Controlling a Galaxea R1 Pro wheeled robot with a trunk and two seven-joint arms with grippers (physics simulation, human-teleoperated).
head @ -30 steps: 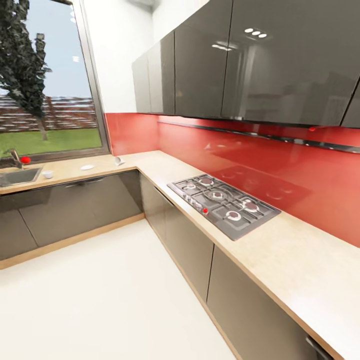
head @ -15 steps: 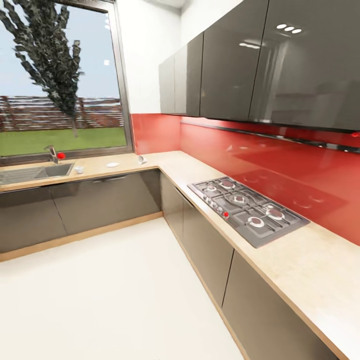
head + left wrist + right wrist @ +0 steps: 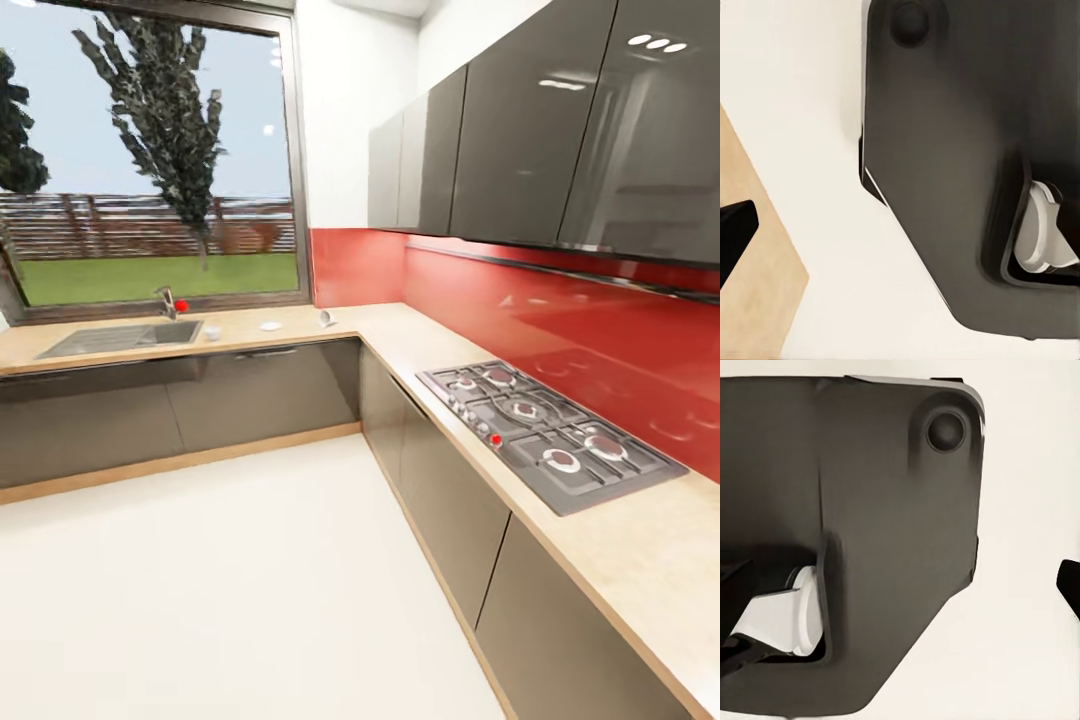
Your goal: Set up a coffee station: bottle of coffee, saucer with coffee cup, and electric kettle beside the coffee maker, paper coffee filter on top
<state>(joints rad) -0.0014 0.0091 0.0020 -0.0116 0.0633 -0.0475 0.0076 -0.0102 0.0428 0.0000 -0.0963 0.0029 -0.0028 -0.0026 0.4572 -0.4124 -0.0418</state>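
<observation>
The kitchen countertop (image 3: 420, 345) runs in an L under the window and along the red wall. On its far stretch by the sink lie a small white coffee cup (image 3: 212, 331), a flat white saucer (image 3: 270, 325) and, near the corner, a small white pointed paper coffee filter (image 3: 326, 318). The coffee maker, the bottle of coffee, the kitchen shelf and the electric kettle are out of view. Both wrist views look down at the robot's dark base (image 3: 960, 150) (image 3: 855, 495) over the white floor. A dark finger tip (image 3: 735, 232) (image 3: 1071, 585) cuts into the edge of each.
A gas cooktop (image 3: 550, 435) is set into the right counter run. A sink (image 3: 120, 337) with a tap (image 3: 168, 300) sits under the window. Dark glossy wall cabinets (image 3: 520, 130) hang above the red backsplash. Open white floor (image 3: 250, 580) lies between the cabinet fronts.
The whole head view has swung to the left: the cooktop, corner and small white items sit further right in the picture, and the sink now shows in full. Nothing on the counter has moved.
</observation>
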